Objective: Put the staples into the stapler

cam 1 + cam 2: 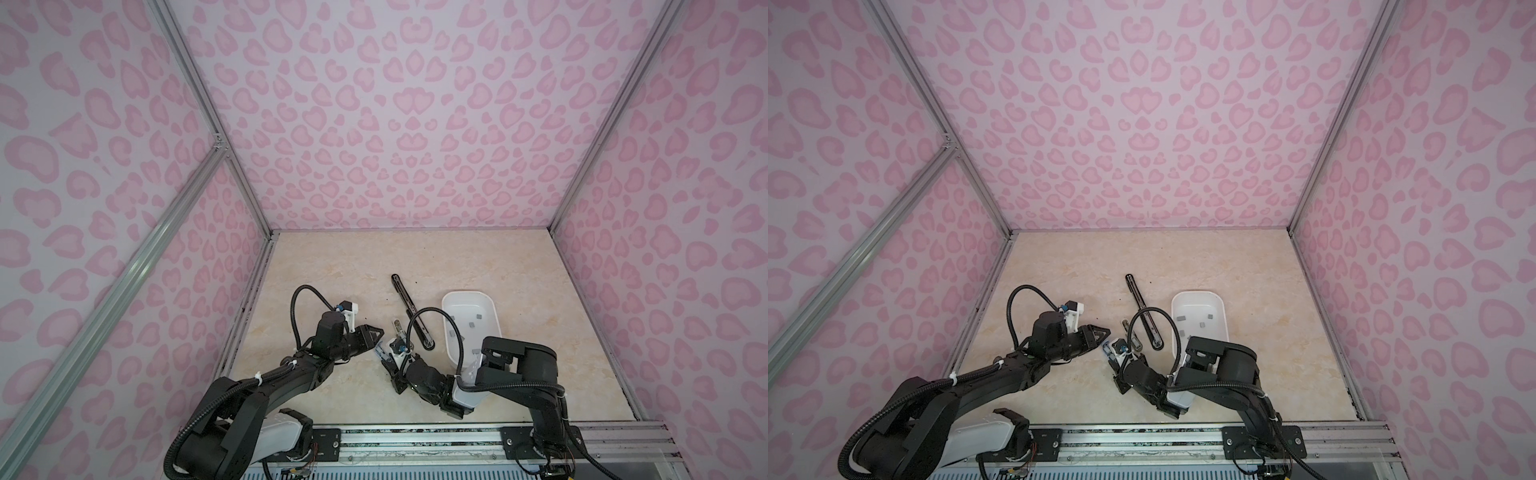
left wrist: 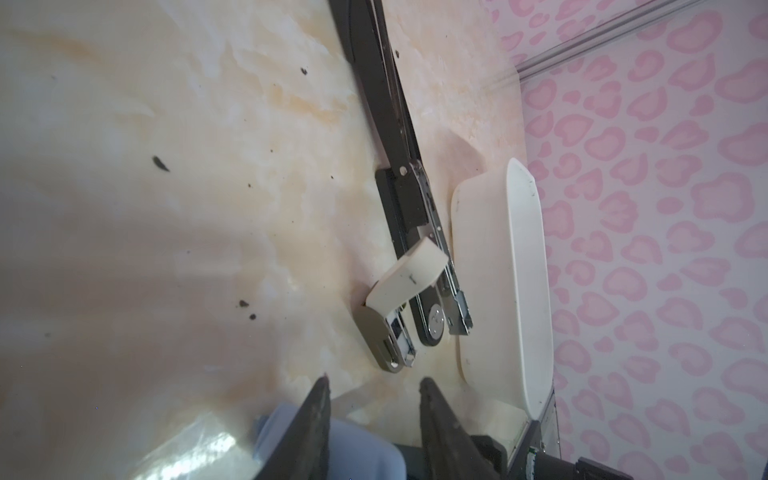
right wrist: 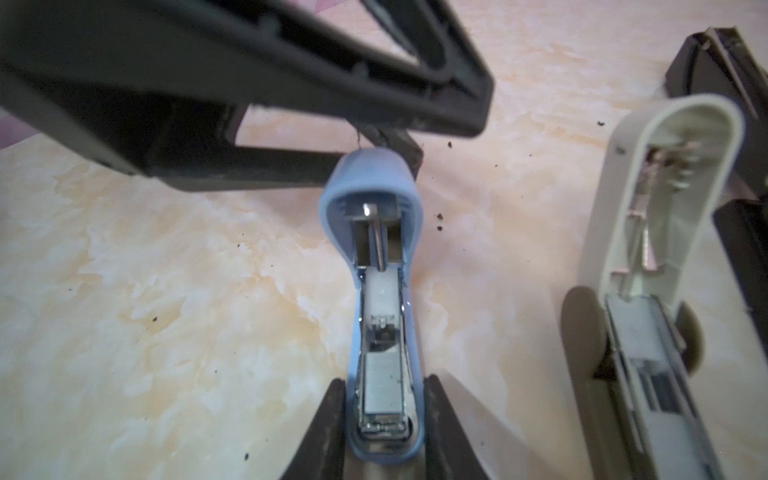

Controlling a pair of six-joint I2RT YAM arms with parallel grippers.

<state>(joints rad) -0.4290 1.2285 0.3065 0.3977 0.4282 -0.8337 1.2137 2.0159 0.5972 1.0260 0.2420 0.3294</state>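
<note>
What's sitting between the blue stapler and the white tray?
Two staplers: a small beige stapler beside the blue stapler, then a long black stapler nearer the tray. The left wrist view shows it best.

This is a robot test cell of the kind found in a lab. Its walls (image 1: 395, 124) are pink heart-spotted printed panels set in bare aluminium frame posts (image 1: 194, 83), and they box in a marble-look counter (image 1: 353, 257) (scuffed and flecked with dark crumbs). Two black robot arms (image 1: 257, 386) trailing looped cables are mounted on a metal rail (image 1: 415, 440) along the counter's front edge.
</note>
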